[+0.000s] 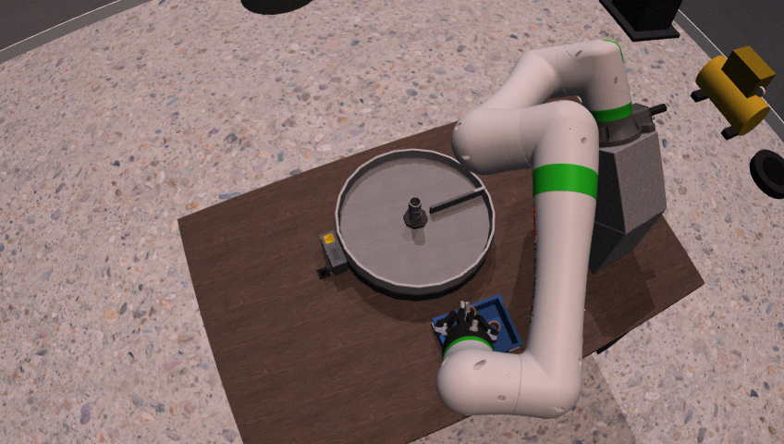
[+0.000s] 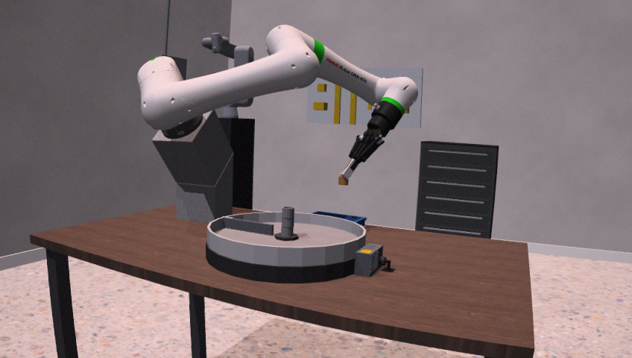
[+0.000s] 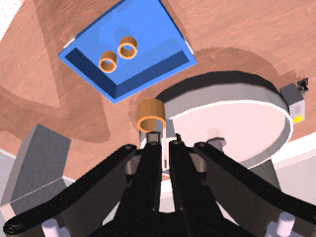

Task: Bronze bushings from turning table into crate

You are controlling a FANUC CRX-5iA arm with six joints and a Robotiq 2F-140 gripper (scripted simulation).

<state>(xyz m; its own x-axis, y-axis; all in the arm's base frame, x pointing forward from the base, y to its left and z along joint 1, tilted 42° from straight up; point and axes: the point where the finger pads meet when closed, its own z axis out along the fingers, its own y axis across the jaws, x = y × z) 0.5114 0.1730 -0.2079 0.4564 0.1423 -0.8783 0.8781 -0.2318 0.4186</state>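
A bronze bushing (image 2: 343,180) (image 3: 151,110) hangs in midair, its wall pinched in the closed claw (image 1: 466,308) (image 2: 348,169) (image 3: 164,130). Below, two more bronze bushings (image 1: 494,326) (image 3: 127,47) sit in the blue crate (image 1: 514,329) (image 2: 339,216) (image 3: 153,44), just beside the turning table (image 1: 379,198) (image 2: 285,256) (image 3: 237,120).

The arm (image 1: 563,247) (image 2: 248,80) is bent; the gripper (image 1: 465,305) (image 2: 346,171) (image 3: 164,130) slants downward, higher than the crate (image 1: 510,320) (image 2: 341,216) (image 3: 157,73), fingers nearly together.
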